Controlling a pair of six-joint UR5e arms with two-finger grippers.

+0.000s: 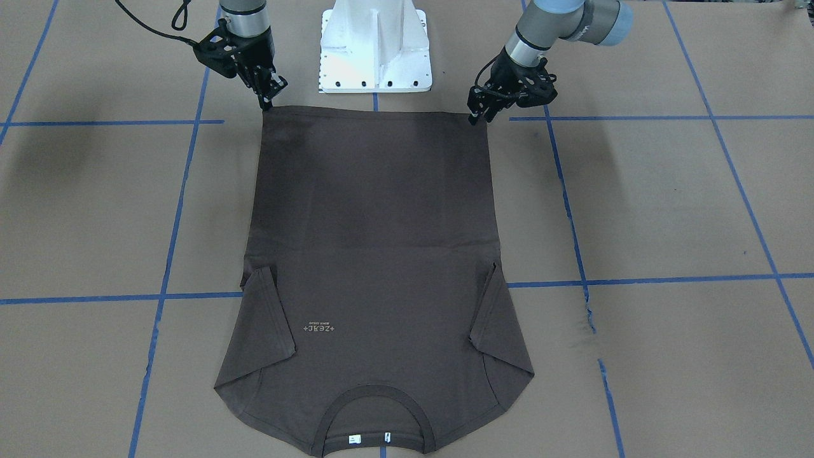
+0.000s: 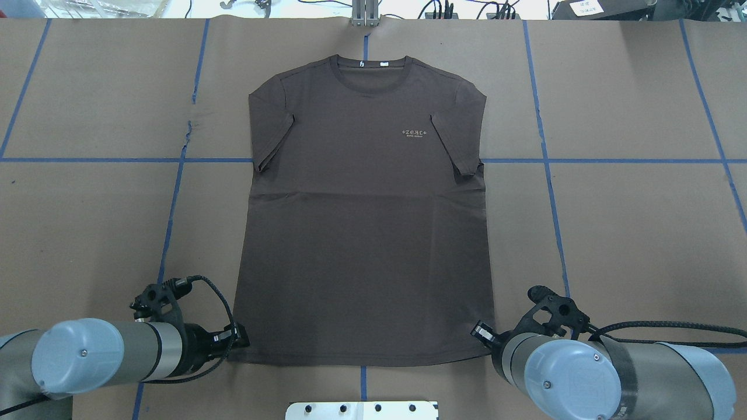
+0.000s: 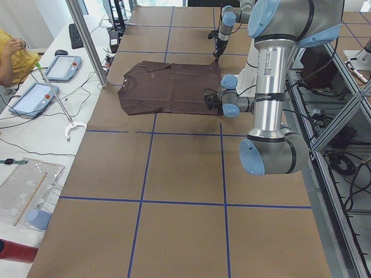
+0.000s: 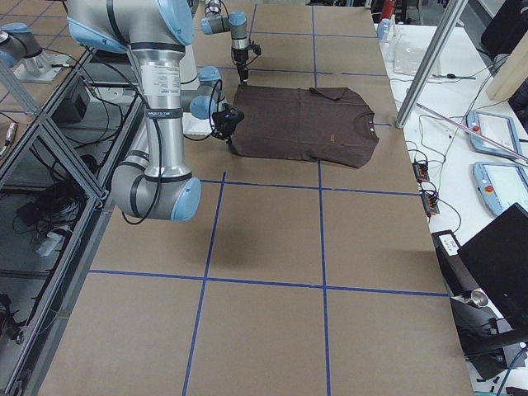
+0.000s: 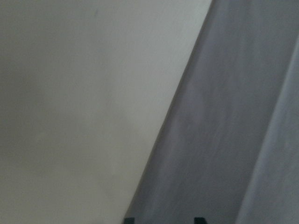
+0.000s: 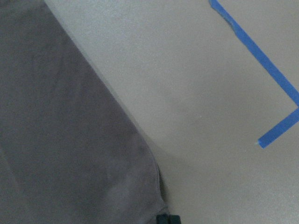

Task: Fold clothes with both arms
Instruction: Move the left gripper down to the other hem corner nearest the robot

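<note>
The dark brown T-shirt (image 1: 375, 222) lies flat and face up on the brown table, collar (image 2: 373, 73) away from the robot and hem toward it. Both sleeves are folded in. My left gripper (image 2: 240, 337) sits low at the hem corner on the robot's left (image 1: 477, 116). Its wrist view shows two fingertips (image 5: 129, 219) apart with cloth (image 5: 224, 140) between them. My right gripper (image 2: 478, 332) is at the other hem corner (image 1: 267, 102). In its wrist view (image 6: 167, 218) the tips are together at the shirt's corner (image 6: 60, 140).
The white pedestal base (image 1: 375, 51) stands just behind the hem between the arms. Blue tape lines (image 2: 543, 160) cross the table. A metal post (image 3: 87, 40) and operator tablets (image 3: 35, 95) stand past the collar end. Brown table surface (image 2: 630, 233) lies on both sides.
</note>
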